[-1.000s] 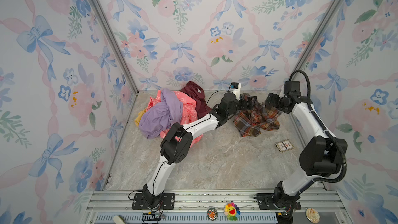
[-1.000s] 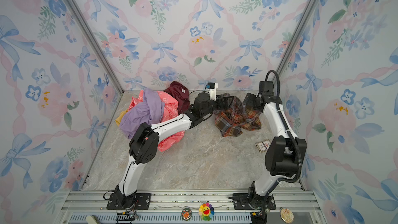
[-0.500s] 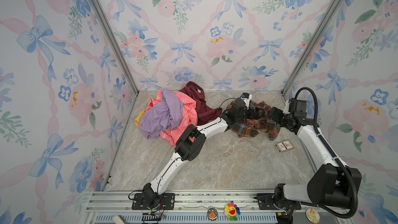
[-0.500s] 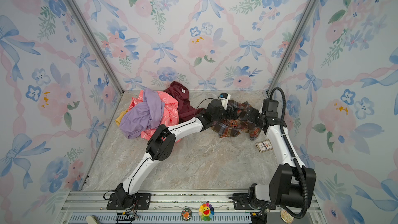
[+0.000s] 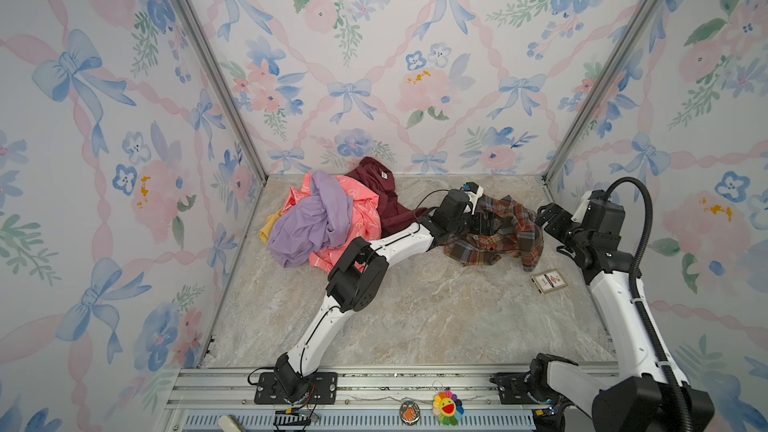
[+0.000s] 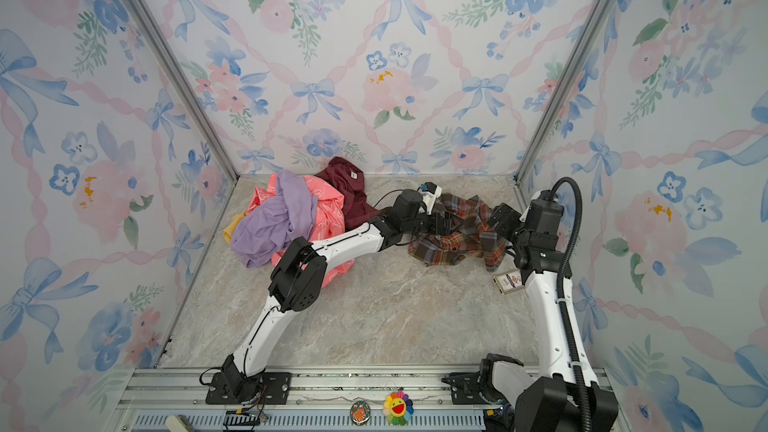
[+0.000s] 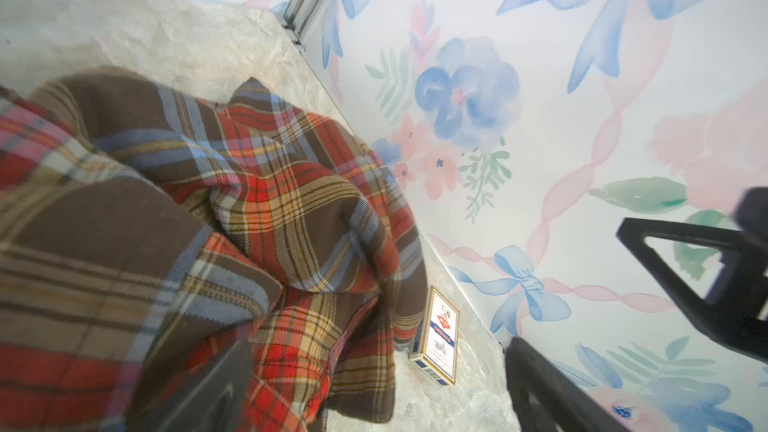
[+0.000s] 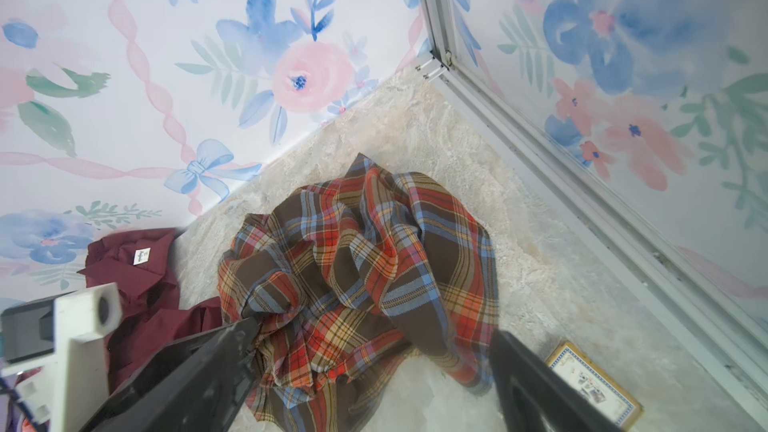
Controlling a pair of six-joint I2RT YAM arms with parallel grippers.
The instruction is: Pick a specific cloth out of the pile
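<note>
While both wrists see cloth [image 8: 357, 268] — only right's sees maroon garment [image 8: 141, 284].

The plaid cloth [image 5: 511, 234], checked in brown, orange-red, yellow and grey-blue, is seen crumpled on the desk [image 5: 415, 309], right of the pile [image 5: 324, 222], which is heaped in lilac, coral-pink, maroon and mustard folds.

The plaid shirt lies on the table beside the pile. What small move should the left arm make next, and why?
Probably lift the left arm up and back, away from the plaid shirt. Its jaws stand open over the shirt, which lies beside the pile with no garment on it, so the picking seems done.
</note>
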